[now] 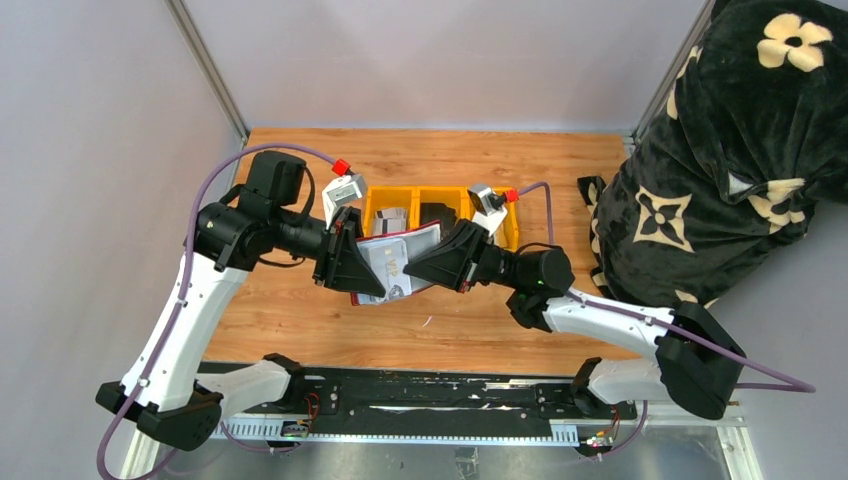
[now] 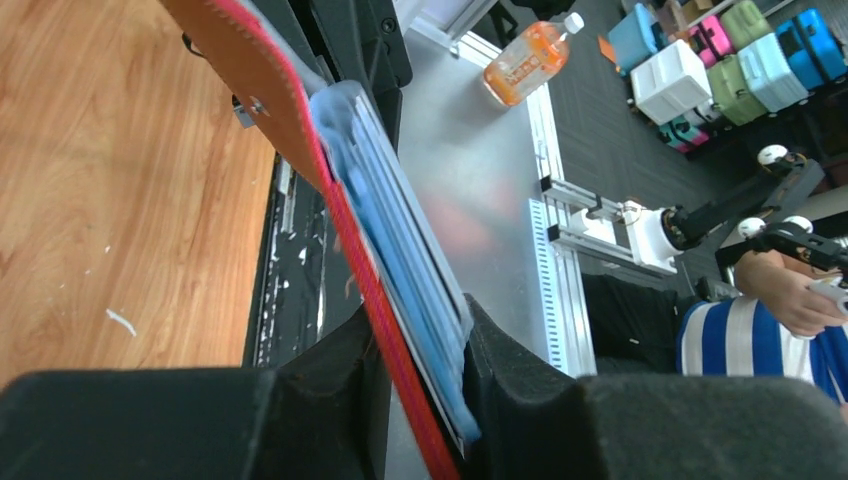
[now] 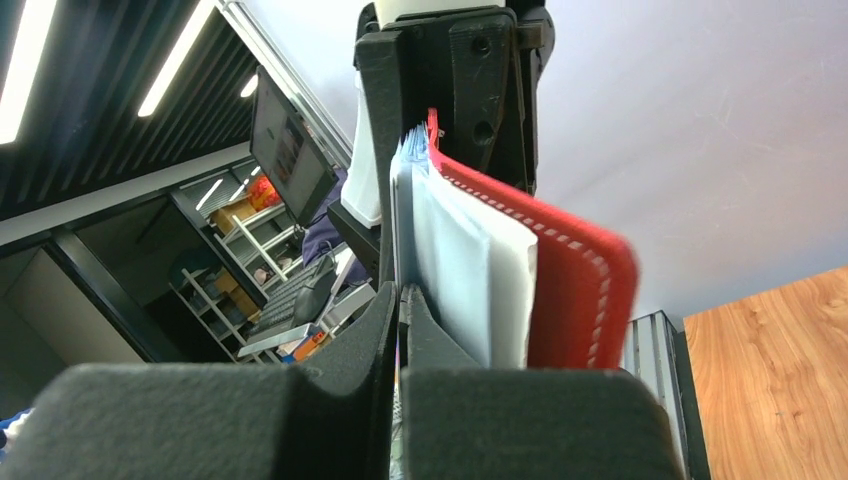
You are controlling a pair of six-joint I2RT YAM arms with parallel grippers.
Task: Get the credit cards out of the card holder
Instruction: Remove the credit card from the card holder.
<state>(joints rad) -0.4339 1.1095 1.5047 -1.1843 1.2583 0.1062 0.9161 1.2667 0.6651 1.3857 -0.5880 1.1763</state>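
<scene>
Overhead view, bottom of frame: a black mounting rail (image 1: 420, 405) carried both arm bases. Beyond it lay the wooden table (image 1: 290, 320).

At centre frame both arms reached inward and met over the table. The card holder (image 1: 412, 233) was raised off the wood between them, opened out, with the credit cards (image 1: 392, 265) showing pale against its lining.

Left gripper (image 2: 420, 375): in its wrist view the fingers (image 2: 330, 385) pressed on either side of the holder's red stitched edge, with the bluish card stack inside the clamp. The holder ran from bottom centre to the upper left of that frame.

Right gripper (image 3: 398, 335): the jaws were drawn almost together on the thin grey edge of a card. The white sheets and the red cover stood just right of the pinch, outside it.

Farther back, upper centre of the overhead frame, a yellow bin (image 1: 415, 190) sat with dark and pale items in its compartments; contents could not be identified. A black flower-patterned cloth (image 1: 720, 180) filled the upper right.
</scene>
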